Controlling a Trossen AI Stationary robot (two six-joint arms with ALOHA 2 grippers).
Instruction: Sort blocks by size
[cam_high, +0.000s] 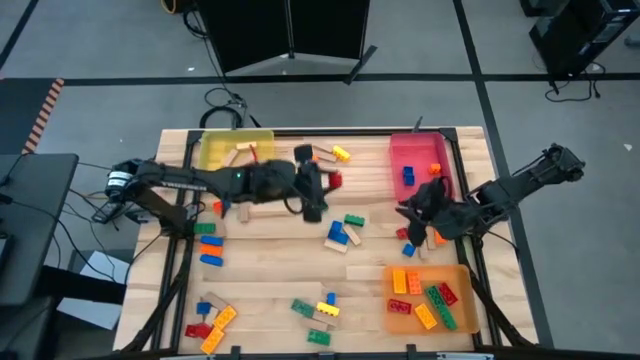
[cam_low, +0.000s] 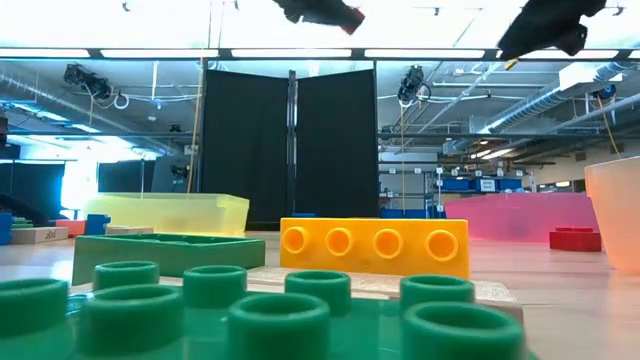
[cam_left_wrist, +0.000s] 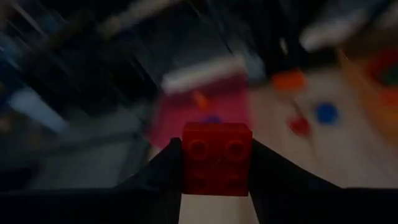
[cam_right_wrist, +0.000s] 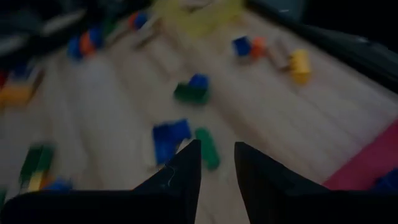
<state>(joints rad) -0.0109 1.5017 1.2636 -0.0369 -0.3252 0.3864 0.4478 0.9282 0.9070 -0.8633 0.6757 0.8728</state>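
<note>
Overhead, the wooden table (cam_high: 270, 250) of pale planks stands on a grey floor crossed by dark lines, with a black folding screen (cam_high: 290, 30) behind it and cables trailing off the far edge. The level view looks across the tabletop into a large hall with strip lights, pipes under the ceiling and the same black screen.

Three trays sit on the table: a yellow tray (cam_high: 235, 148) at the far left, a pink tray (cam_high: 418, 160) at the far right and an orange tray (cam_high: 428, 298) at the near right. The blocks lie scattered, in loose groups near the left edge, at the middle and at the near edge; their full number cannot be counted. The orange tray holds roughly seven pieces; the pink one shows a blue and an orange one.

The left gripper (cam_high: 328, 182) hangs over the far middle of the table, its jaws partly closed on a red brick (cam_left_wrist: 217, 158); only the left wrist view shows its four studs, pinched between the two dark fingers (cam_left_wrist: 163, 180). The right gripper (cam_high: 412, 222) hovers near the right side beside the pink tray, jaws partly open and holding nothing.

Only the level view shows a yellow brick (cam_low: 374, 247) with four studs side on, a green brick (cam_low: 250, 315) very close to the lens, and both arms as dark shapes at the top.
</note>
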